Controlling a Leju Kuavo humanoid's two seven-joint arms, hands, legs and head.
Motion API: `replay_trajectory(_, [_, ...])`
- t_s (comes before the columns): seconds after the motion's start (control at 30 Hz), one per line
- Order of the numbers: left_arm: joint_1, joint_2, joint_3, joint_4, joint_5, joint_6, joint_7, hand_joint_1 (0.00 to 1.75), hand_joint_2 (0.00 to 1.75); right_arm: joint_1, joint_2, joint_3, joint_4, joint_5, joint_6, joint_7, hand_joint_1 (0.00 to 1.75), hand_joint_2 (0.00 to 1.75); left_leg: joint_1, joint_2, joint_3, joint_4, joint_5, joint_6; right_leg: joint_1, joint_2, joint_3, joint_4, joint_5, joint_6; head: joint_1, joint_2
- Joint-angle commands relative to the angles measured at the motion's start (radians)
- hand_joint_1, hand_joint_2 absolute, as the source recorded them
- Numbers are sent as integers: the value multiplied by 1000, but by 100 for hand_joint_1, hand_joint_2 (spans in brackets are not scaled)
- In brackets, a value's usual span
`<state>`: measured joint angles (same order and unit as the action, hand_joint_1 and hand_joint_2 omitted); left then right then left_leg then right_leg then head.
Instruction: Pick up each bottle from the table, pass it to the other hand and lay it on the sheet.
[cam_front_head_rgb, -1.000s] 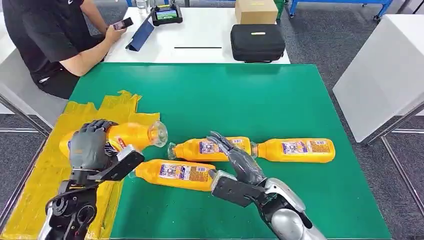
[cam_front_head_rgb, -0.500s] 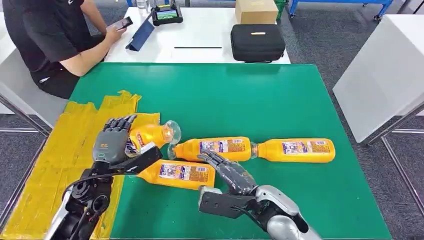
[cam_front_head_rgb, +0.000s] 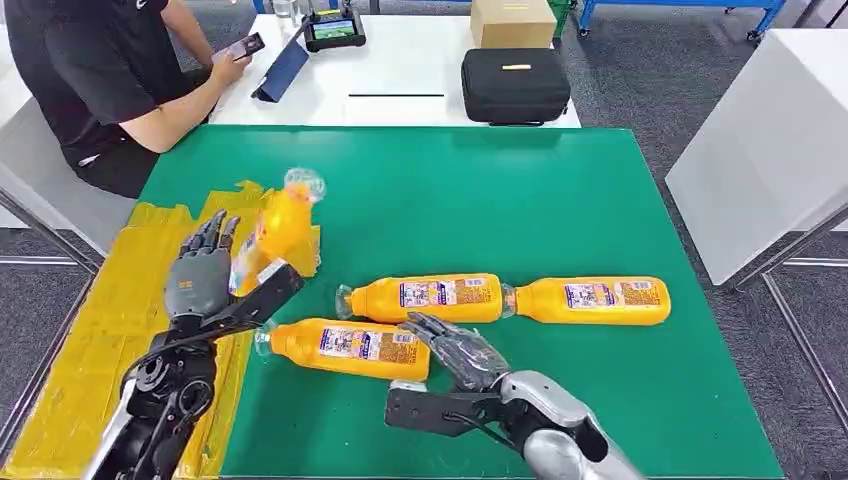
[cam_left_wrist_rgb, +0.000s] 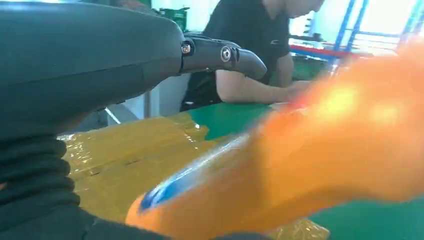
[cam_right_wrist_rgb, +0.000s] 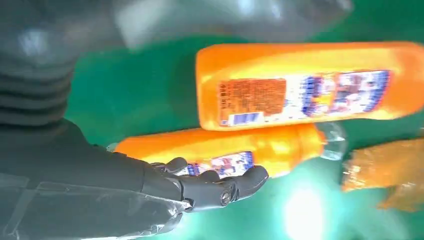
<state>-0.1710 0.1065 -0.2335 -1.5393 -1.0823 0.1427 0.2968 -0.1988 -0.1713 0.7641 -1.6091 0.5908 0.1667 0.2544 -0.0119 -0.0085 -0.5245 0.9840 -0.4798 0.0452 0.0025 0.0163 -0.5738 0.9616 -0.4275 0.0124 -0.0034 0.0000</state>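
Observation:
An orange bottle (cam_front_head_rgb: 272, 228) stands tilted over the yellow sheet (cam_front_head_rgb: 100, 340), cap end up and away from me, blurred. My left hand (cam_front_head_rgb: 200, 275) is right beside it with fingers spread and straight; in the left wrist view the blurred bottle (cam_left_wrist_rgb: 300, 165) crosses in front of the extended fingers (cam_left_wrist_rgb: 220, 52). Three more orange bottles lie on the green mat (cam_front_head_rgb: 480, 190): a near one (cam_front_head_rgb: 345, 347), a middle one (cam_front_head_rgb: 425, 297) and a right one (cam_front_head_rgb: 595, 300). My right hand (cam_front_head_rgb: 455, 350) hovers by the near bottle's base, fingers (cam_right_wrist_rgb: 215, 187) apart and holding nothing.
A person (cam_front_head_rgb: 100, 70) sits at the far left holding a phone. Behind the mat, a white table carries a black case (cam_front_head_rgb: 515, 85) and a cardboard box (cam_front_head_rgb: 512, 20). Another white table (cam_front_head_rgb: 770, 140) stands to the right.
My left hand has opened its fingers off the bottle it gripped on the sheet; that bottle has swung its cap end up and away. My right hand moved down by the near bottle.

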Motion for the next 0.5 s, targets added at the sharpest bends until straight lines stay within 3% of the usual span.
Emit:
replay_trajectory(0.03, [-61,-27,5,84,16,-27,15,0,0,-77,15,57,149,59,10,46,0,175,1,0,3,-1,0,-3,0,-1,4,-1,0,0,0,0])
replay_trajectory(0.5, [-71,-51,26,74,62,-33,9,0,0,-75,34,27,162,95,20,61,0,175,0,0,1,0,0,-2,0,-1,2,0,0,0,0,0])
